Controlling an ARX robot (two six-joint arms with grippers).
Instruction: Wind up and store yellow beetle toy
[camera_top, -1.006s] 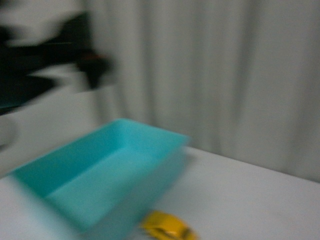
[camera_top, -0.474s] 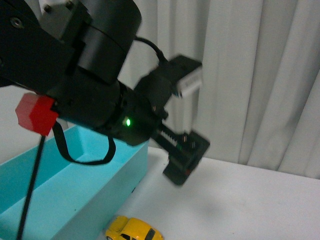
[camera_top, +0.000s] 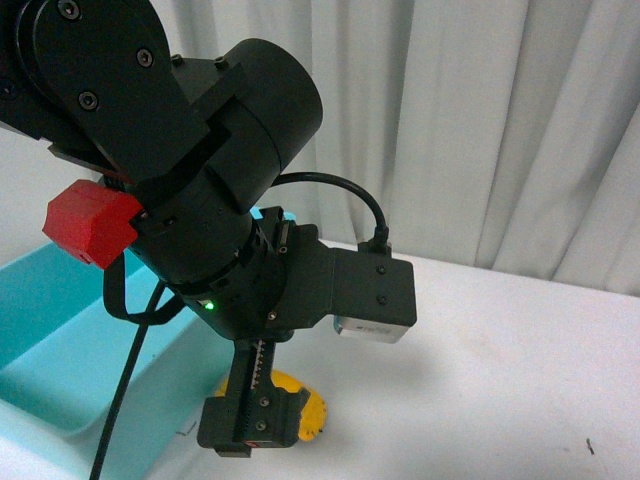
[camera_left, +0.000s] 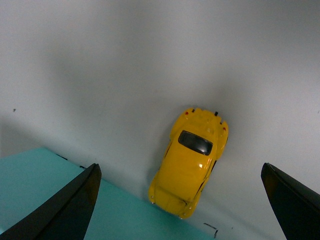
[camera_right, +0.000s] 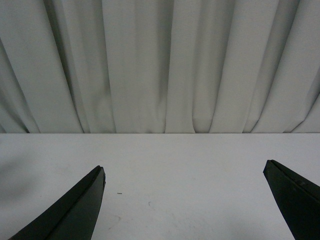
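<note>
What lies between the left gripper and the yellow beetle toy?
The turquoise bin's edge and white table: the left wrist view shows both between the open left gripper and the yellow beetle toy.

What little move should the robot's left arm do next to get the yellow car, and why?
Probably lower the left gripper straight down. Its jaws are wide open and the yellow beetle toy lies on the white table below, between them, close beside the turquoise bin, not yet gripped. Lowering would put a finger on each side.
</note>
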